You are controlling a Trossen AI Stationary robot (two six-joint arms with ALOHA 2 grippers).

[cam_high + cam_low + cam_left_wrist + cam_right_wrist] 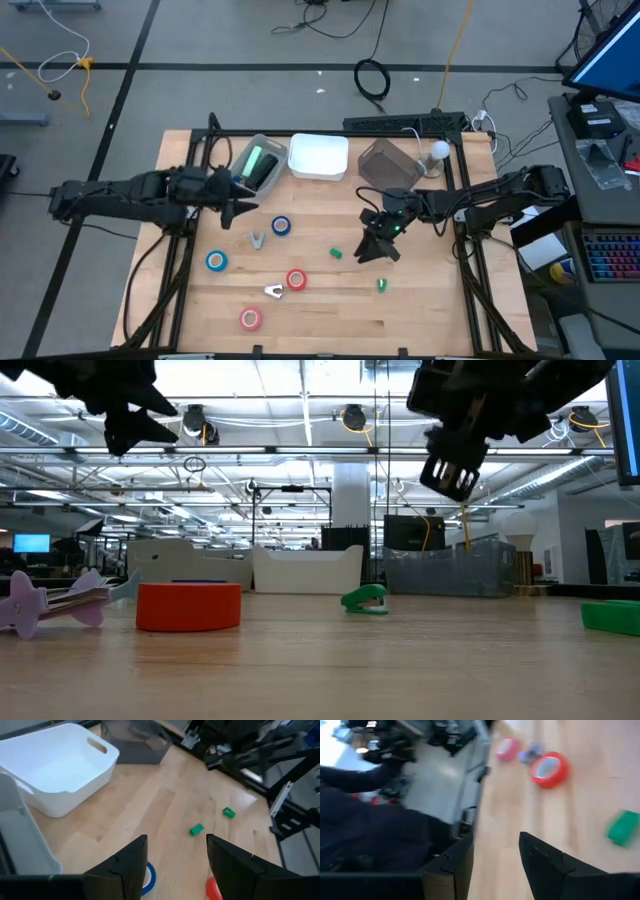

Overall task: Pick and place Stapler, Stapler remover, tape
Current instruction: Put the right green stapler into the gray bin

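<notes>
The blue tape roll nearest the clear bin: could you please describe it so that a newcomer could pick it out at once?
Start at the white plastic tub at the wooden table's far edge. Slightly left and nearer lies a blue ring-shaped tape roll with a white centre, beside a small grey staple remover. The other blue tape roll lies farther left and nearer the front; the remaining rolls are red.

We see two matte black jointed arms. The left gripper (240,211) ends in flat, angular dark fingers (125,870); the right gripper (376,248) has blocky black fingers (555,870) and a small green light.
</notes>
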